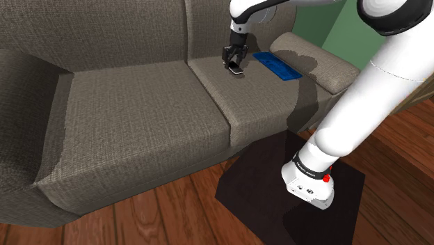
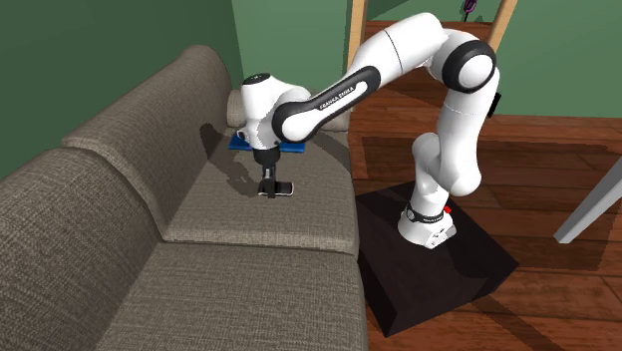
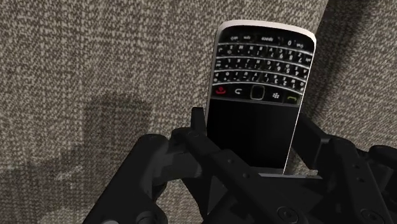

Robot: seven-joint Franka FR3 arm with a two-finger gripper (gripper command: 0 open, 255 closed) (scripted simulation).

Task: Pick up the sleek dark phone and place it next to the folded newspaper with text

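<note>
Arm: from the black stand (image 1: 264,174) on the wooden floor (image 2: 558,289) it rises, bends at a high elbow and reaches across to the grey sofa (image 1: 139,104). The forearm slopes down toward the seat.
Hand: the gripper (image 1: 234,62) points straight down over the seat cushion next to the armrest (image 1: 313,59).
Grip: the fingers (image 3: 198,124) are closed partway, clamped on the two long edges of the phone (image 3: 257,95) at its screen end. They span its short width.
Phone, place: in the gripper, low over that cushion, with its shadow close under it. Whether it clears the fabric is hard to tell.
Phone, lie: flat and face up, dark screen and keypad toward the wrist camera.
Phone, long axis: level with the cushion, crosswise to the fingers. The keypad end sticks out past the fingers, toward the second exterior view's right.
Newspaper (image 1: 277,66): drawn as a flat blue slab, it lies on the same cushion against the armrest. It is near the phone and apart from it, and in the second exterior view the arm partly hides it.
</note>
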